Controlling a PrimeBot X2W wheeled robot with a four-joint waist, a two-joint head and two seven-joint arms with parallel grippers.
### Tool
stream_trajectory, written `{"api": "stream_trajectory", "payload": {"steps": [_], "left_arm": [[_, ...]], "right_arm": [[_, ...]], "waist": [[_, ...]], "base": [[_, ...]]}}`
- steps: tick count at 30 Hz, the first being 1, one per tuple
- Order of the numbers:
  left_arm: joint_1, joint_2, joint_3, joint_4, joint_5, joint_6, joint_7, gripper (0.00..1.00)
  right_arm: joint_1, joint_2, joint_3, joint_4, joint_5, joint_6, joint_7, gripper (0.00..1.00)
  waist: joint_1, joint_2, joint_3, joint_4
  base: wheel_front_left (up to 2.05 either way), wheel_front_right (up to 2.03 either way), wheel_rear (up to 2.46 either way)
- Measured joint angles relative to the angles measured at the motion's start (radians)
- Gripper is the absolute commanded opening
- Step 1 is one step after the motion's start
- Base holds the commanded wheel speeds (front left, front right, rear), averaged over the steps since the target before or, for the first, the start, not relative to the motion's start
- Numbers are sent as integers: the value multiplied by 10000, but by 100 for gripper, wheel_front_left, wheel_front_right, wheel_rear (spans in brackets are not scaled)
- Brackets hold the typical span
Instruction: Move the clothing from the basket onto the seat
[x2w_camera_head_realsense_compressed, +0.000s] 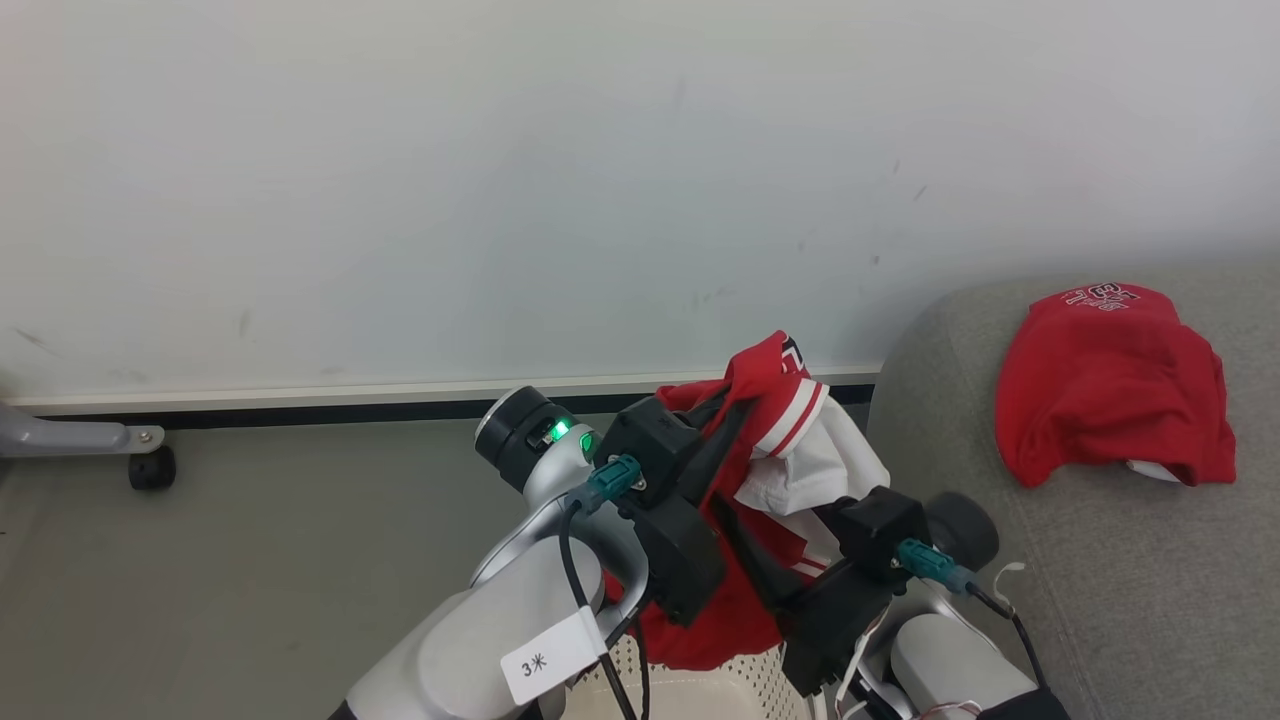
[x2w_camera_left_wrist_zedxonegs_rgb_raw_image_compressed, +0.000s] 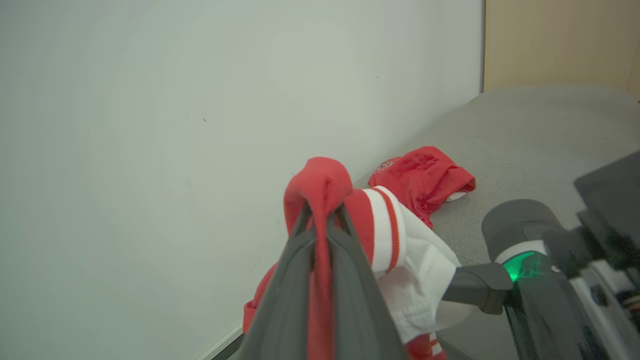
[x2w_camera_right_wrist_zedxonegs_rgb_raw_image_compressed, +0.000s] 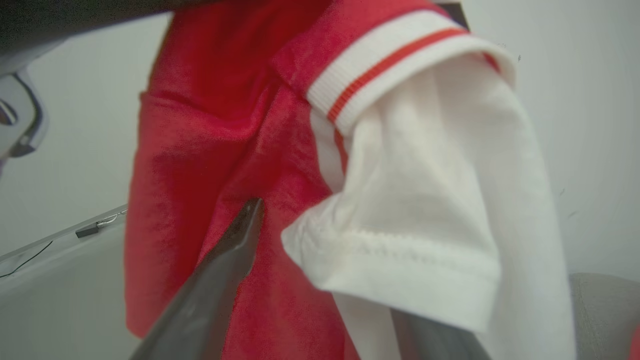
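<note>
My left gripper (x2w_camera_head_realsense_compressed: 742, 398) is shut on a red garment of the clothing (x2w_camera_head_realsense_compressed: 790, 420) with white striped trim and a white sleeve, which hangs lifted above the cream perforated basket (x2w_camera_head_realsense_compressed: 720, 690) at the bottom edge. In the left wrist view the fingers (x2w_camera_left_wrist_zedxonegs_rgb_raw_image_compressed: 345, 260) pinch a red fold (x2w_camera_left_wrist_zedxonegs_rgb_raw_image_compressed: 320, 185). My right gripper (x2w_camera_head_realsense_compressed: 745, 500) stands open just right of it, jaws wide around the hanging cloth (x2w_camera_right_wrist_zedxonegs_rgb_raw_image_compressed: 200, 150), and the white sleeve (x2w_camera_right_wrist_zedxonegs_rgb_raw_image_compressed: 425, 210) drapes over one finger. A second red garment (x2w_camera_head_realsense_compressed: 1110, 390) lies crumpled on the grey seat (x2w_camera_head_realsense_compressed: 1100, 580) at the right.
A white wall with a dark baseboard runs behind. A grey metal leg with a black caster (x2w_camera_head_realsense_compressed: 150, 465) stands on the grey floor at far left. A pale wooden panel (x2w_camera_left_wrist_zedxonegs_rgb_raw_image_compressed: 560, 40) rises behind the seat.
</note>
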Motion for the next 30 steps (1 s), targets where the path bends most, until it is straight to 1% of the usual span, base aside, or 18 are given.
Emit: {"api": "stream_trajectory", "payload": {"steps": [1, 2, 3, 4, 5, 11, 15, 16, 17, 18, 19, 20, 26, 30], "left_arm": [[0, 2, -27, -31, -46, 2, 13, 0], [0, 2, -59, -63, -105, 38, 54, 0], [1, 4, -88, -94, -199, 75, 73, 0], [1, 6, -109, -127, -259, 75, 79, 0], [1, 8, -132, -150, -280, 77, 81, 0], [16, 6, -138, -161, -360, 165, 140, 0], [240, 107, 128, -17, -472, 267, 138, 0], [270, 146, 173, 8, -499, 307, 134, 28], [314, 174, 226, 25, -510, 339, 127, 35], [372, 213, 274, 40, -512, 341, 121, 47], [424, 244, 311, 73, -529, 355, 104, 76], [477, 259, 353, 105, -587, 370, 63, 100], [811, 313, 481, 259, -786, 514, -73, 100], [1018, 345, 514, 316, -869, 527, -244, 100]], "right_arm": [[-72, 8, 13, 71, 104, 0, 0, 91], [-141, 12, 19, 134, 190, 0, 0, 46], [-193, 12, 27, 186, 221, 0, 0, 34], [-244, 12, 48, 240, 253, 0, 0, 13], [-307, 12, 67, 288, 291, 0, 0, 0], [-540, 13, 171, 439, 516, 0, 0, 0], [-567, 17, 173, 449, 805, 0, 0, 0], [-575, 17, 148, 447, 817, 0, 0, 0], [-590, 17, 102, 435, 825, 0, 0, 0], [-629, 17, 61, 428, 871, 2, 0, 0], [-692, 13, -10, 416, 907, 2, 0, 0], [-760, -10, -94, 384, 909, 4, 0, 0], [-939, -362, -516, 174, 918, 10, 0, 0], [-939, -631, -667, 12, 918, 10, 0, 0]], "waist": [[0, 0, 16, 9], [0, 0, 31, 16], [0, 0, 46, 20], [0, 0, 60, 23], [0, 0, 72, 24], [0, 0, 133, -7], [0, 0, 176, -165], [0, 0, 182, -208], [1, 0, 188, -255], [0, 0, 194, -304], [0, 0, 200, -356], [0, 0, 206, -413], [0, 0, 227, -786], [0, 0, 234, -1056]], "base": [[0, 0, 0], [0, 0, 0], [0, 0, 0], [0, 0, 0], [0, 0, 0], [0, 0, 0], [0, 0, 0], [0, 0, 0], [0, 0, 0], [0, 0, 0], [0, 0, 0], [0, 0, 0], [0, 0, 0], [0, 0, 0]]}}
